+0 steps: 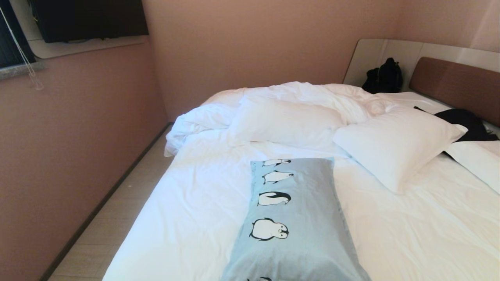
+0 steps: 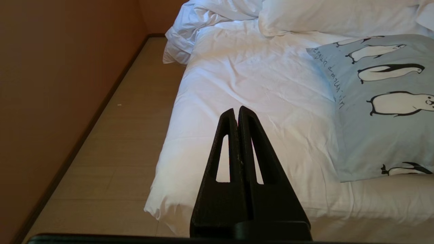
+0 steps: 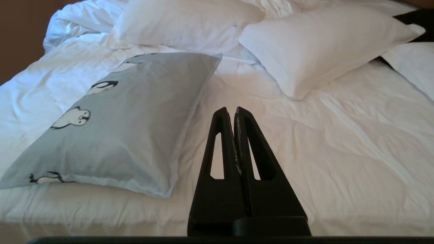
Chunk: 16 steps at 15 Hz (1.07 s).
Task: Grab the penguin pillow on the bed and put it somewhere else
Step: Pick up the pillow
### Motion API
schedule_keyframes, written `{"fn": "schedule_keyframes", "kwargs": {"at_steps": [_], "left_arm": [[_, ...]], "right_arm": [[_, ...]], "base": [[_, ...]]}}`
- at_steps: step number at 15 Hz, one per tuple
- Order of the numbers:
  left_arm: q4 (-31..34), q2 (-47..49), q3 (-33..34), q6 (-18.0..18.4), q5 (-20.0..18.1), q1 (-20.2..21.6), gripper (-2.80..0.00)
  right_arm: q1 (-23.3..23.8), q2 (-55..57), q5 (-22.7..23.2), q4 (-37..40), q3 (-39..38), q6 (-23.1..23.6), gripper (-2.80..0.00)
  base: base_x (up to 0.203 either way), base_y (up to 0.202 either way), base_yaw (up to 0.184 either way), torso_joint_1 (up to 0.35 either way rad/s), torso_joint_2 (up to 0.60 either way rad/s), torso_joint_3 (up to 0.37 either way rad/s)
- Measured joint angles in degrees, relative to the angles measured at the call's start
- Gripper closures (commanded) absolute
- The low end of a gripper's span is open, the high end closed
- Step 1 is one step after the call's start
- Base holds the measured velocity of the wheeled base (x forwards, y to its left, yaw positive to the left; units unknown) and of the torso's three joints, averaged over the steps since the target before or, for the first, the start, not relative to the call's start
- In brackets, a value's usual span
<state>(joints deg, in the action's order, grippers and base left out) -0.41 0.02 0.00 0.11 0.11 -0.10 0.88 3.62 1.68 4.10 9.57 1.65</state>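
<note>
Your head view shows penguin pillow (image 1: 297,218) low-centre on the bed (image 1: 187,210), no arms; wrist views show left hand (image 2: 236,112) and right hand (image 3: 230,112) closed, empty, touching nothing.

From my feed there are two plain white pillows (image 1: 287,121) (image 1: 396,144) lying by a bunched-up white duvet (image 1: 312,93). A black backpack (image 1: 384,76) sits in the far corner and some black clothing (image 1: 466,123) is draped near the head end. On my left, pinkish walls (image 1: 70,148), a window ledge (image 1: 78,47) with a hanging cord (image 1: 27,62), and pale tiled floor (image 1: 113,230).
</note>
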Motion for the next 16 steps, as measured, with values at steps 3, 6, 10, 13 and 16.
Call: {"fn": "schedule_keyframes", "kwargs": {"at_steps": [3, 6, 10, 13, 16], "left_arm": [[-0.02, 0.00, 0.00, -0.01, -0.04, -0.01, 0.00], [0.00, 0.00, 0.00, 0.00, -0.01, 0.00, 0.00], [-0.02, 0.00, 0.00, -0.01, -0.04, 0.00, 0.00], [0.00, 0.00, 0.00, -0.01, -0.01, 0.02, 0.00], [0.00, 0.00, 0.00, -0.03, -0.01, 0.02, 0.00]], "right_arm": [[0.00, 8.59, 2.36, 1.93, 5.74, -0.70, 0.00], [0.00, 20.73, 5.23, 0.91, 9.60, -2.58, 0.00], [-0.16, 41.71, 8.63, -3.99, 14.12, -6.01, 0.00], [-1.58, 60.27, 10.42, -10.24, 19.50, -8.82, 0.00], [-5.07, 77.58, 11.05, -16.61, 27.79, -11.71, 0.00]], "base": [[0.000, 0.000, 0.000, 0.000, 0.00, 0.000], [0.000, 0.000, 0.000, 0.000, 0.00, 0.000], [0.000, 0.000, 0.000, 0.000, 0.00, 0.000], [0.000, 0.000, 0.000, 0.000, 0.00, 0.000], [0.000, 0.000, 0.000, 0.000, 0.00, 0.000]]}}
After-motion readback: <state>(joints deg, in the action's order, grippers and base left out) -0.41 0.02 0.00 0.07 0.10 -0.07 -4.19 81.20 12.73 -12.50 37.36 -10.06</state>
